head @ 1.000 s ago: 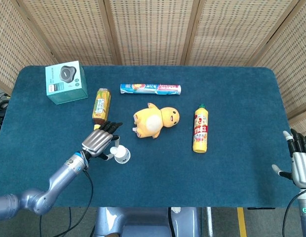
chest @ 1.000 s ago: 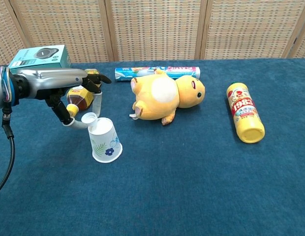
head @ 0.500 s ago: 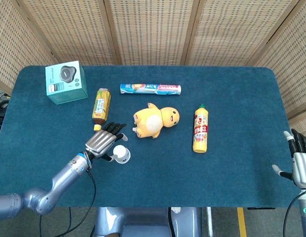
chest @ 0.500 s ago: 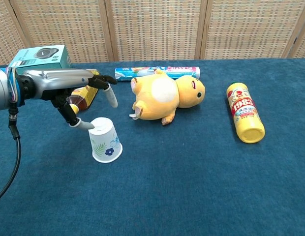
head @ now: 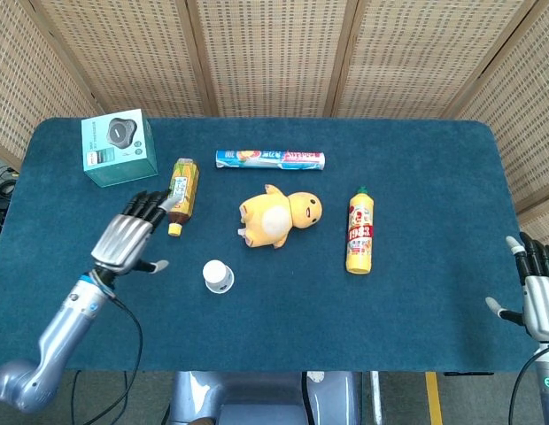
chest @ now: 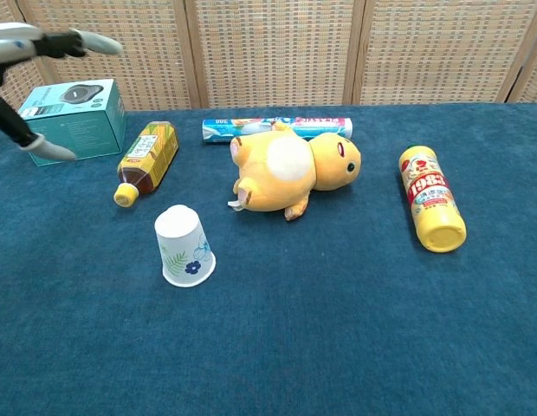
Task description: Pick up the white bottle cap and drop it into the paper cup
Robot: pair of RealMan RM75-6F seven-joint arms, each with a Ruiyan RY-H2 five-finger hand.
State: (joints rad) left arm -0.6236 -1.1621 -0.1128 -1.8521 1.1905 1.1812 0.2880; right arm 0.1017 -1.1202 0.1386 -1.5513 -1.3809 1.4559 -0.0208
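Observation:
The paper cup (head: pixel 219 275) stands on the blue table (head: pixel 416 301), left of centre, white with a blue flower print (chest: pixel 184 246). No white bottle cap shows on the table or in either hand; I cannot see into the cup. My left hand (head: pixel 127 240) hovers well left of the cup, fingers spread and empty; in the chest view only its fingers (chest: pixel 78 41) and thumb (chest: pixel 45 153) enter at the top left. My right hand (head: pixel 541 294) hangs open at the table's right edge, far from the cup.
A tea bottle (head: pixel 181 192) lies just behind the left hand, with a teal box (head: pixel 119 147) at the back left. A yellow plush toy (head: pixel 278 216), a wrapped roll (head: pixel 270 159) and a yellow sauce bottle (head: pixel 359 232) lie to the right of the cup.
The left hand held the white cap over the cup a second ago. The cap left its fingers, and the hand has since drawn away to the left and risen. The right hand stays put.

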